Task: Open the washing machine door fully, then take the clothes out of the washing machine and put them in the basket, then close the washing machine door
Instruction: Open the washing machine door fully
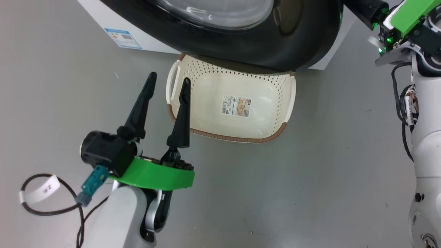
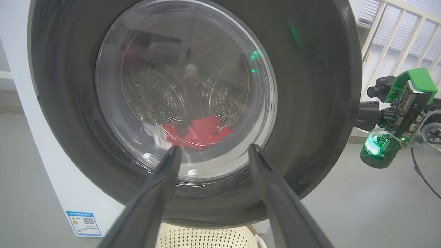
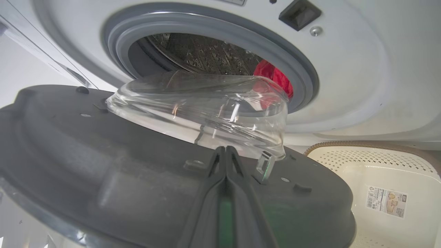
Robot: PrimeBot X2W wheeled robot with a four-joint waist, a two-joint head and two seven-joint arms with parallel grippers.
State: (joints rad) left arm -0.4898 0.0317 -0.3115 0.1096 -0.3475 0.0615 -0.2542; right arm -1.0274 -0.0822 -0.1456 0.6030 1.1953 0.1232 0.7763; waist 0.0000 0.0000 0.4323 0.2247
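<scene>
The washing machine door (image 3: 86, 155) stands partly open from the white washing machine (image 3: 344, 86), its glass bowl (image 3: 206, 110) facing the drum. Red clothes (image 3: 274, 75) lie in the drum, and in the left wrist view the clothes (image 2: 200, 132) appear through the door's glass. My right gripper (image 3: 225, 148) is shut with nothing in it, its fingers lying over the door's inner face beside the bowl. My left gripper (image 1: 169, 77) is open and empty, in front of the door's (image 2: 310, 103) outer side and just left of the cream basket (image 1: 237, 137). The basket holds nothing and sits on the floor below the door (image 1: 262, 44).
Grey floor spreads around the basket. My right arm's green wrist (image 1: 406, 17) reaches past the door's right edge, with its white forearm (image 1: 425, 144) down the right side. A blue-and-white label (image 1: 123, 37) marks the washer's front. A white railing (image 2: 396, 31) stands behind.
</scene>
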